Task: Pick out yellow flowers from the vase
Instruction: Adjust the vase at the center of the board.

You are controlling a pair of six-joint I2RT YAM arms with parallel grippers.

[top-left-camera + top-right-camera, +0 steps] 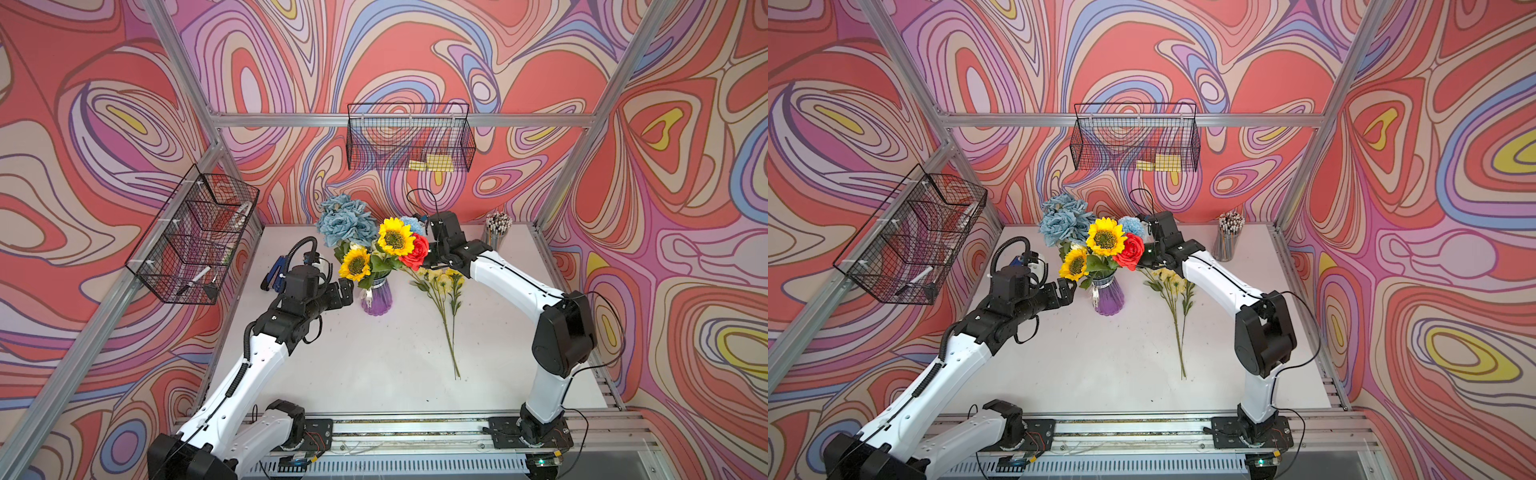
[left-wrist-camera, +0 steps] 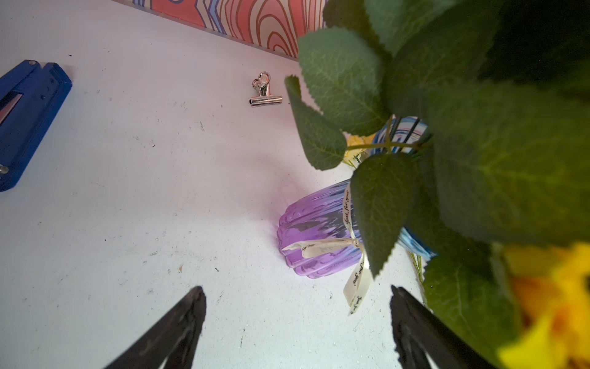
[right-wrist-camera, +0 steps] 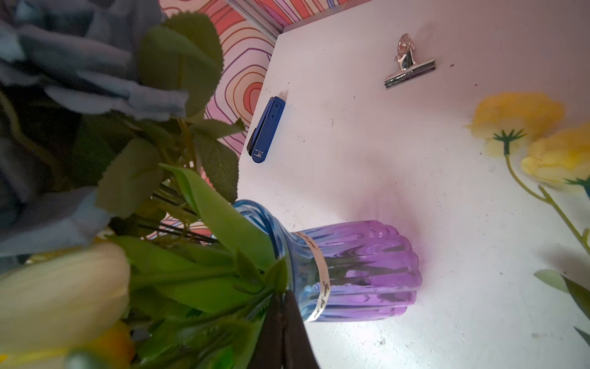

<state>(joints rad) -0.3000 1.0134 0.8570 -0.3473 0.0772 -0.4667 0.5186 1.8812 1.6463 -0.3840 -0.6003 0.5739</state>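
Observation:
The purple ribbed vase (image 1: 376, 301) (image 1: 1108, 299) stands mid-table and holds two sunflowers (image 1: 395, 237) (image 1: 355, 264), a red rose (image 1: 415, 250) and blue roses. A spray of yellow flowers (image 1: 440, 278) (image 3: 517, 115) lies on the table to the vase's right. My right gripper (image 3: 281, 295) is shut at the vase's mouth (image 3: 265, 223), with thin green stems pinched at its tip; which bloom they carry is hidden. My left gripper (image 2: 297, 289) (image 1: 347, 291) hangs open just left of the vase (image 2: 316, 233), holding nothing, under the lower sunflower (image 2: 549, 303).
A blue stapler (image 1: 274, 272) (image 3: 266, 131) and a silver binder clip (image 2: 265, 92) lie behind and left of the vase. A cup of pencils (image 1: 496, 230) stands at the back right. Wire baskets hang on the left wall (image 1: 195, 237) and the back wall (image 1: 409, 137).

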